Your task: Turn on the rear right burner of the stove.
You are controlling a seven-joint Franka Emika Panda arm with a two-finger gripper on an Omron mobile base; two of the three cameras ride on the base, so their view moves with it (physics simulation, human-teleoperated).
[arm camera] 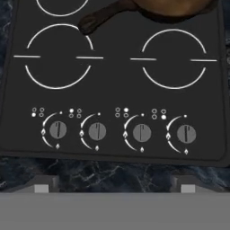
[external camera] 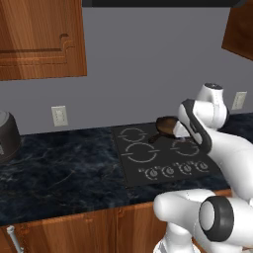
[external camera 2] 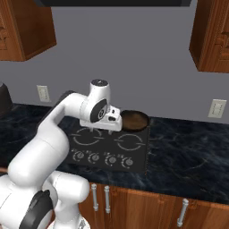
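Observation:
The stove [arm camera: 112, 90] is a black glass cooktop set in the dark marble counter, also seen as the stove [external camera: 129, 175] and the stove [external camera 2: 141, 156]. A brown pan [arm camera: 175, 6] sits on the rear right burner and hides its ring; the same pan [external camera: 167, 126] [external camera 2: 134, 120] has its handle pointing toward the stove's middle. A row of knobs [arm camera: 142, 133] runs along the front; the third from the left has its upper right dot filled. My gripper [arm camera: 113, 186] [external camera 2: 100, 130] hangs open above the knob row and front burners, touching nothing.
A dark round appliance [external camera: 5, 136] stands at the counter's far left. Wood wall cabinets [external camera: 39, 39] hang above, well clear of the arm. Wall outlets [external camera: 59, 115] sit on the grey backsplash. The front left burner [arm camera: 57, 57] and front right burner [arm camera: 174, 58] carry nothing.

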